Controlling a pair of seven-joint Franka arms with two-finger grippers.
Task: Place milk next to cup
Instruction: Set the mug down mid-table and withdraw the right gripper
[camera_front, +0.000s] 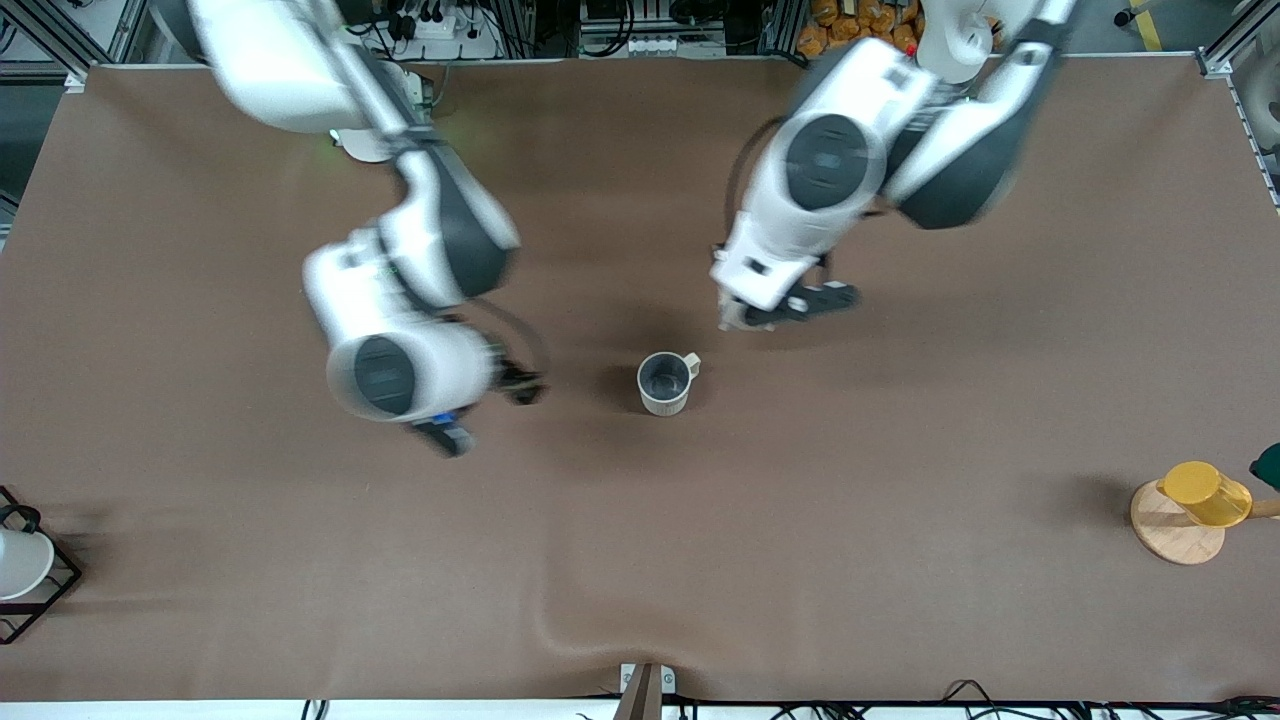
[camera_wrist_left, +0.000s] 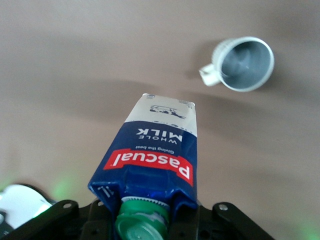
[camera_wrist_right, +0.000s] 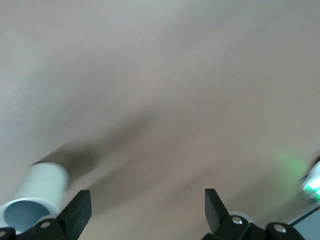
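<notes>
Front view: left arm comes in from its base at the top and bends down over the middle of the table. The left gripper (camera_front: 745, 318) hangs over bare table just beside the cup (camera_front: 667, 382), toward the left arm's end and a bit farther from the camera. The milk (camera_front: 735, 315) is mostly hidden under the wrist here — only a pale sliver shows. Right arm folds down on the cup's right-arm side; the right gripper (camera_front: 485, 410) is up in the air over brown table (camera_front: 640, 560) near the cup, holding nothing. Cup stands upright, mid-table, handle toward the left arm's end. At the left arm's end, near the edge: a yellow cup (camera_front: 1205, 493) hanging on a wooden mug stand with a round base. At the right arm's end, near the edge: a white object in a black wire rack (camera_front: 25, 570).

Left wrist view: left gripper (camera_wrist_left: 145, 220) is clamped on the milk (camera_wrist_left: 152, 155) at its gable top, green cap (camera_wrist_left: 141, 222) up between the fingers, carton base pointing down at the table. The cup (camera_wrist_left: 244, 63) sits apart from the carton, with nothing between them.

Right wrist view: right gripper (camera_wrist_right: 147, 210) fingers (camera_wrist_right: 77, 210) spread wide — nothing between them. The cup (camera_wrist_right: 35, 197) shows just outside one finger, partly cut off by the frame edge.
</notes>
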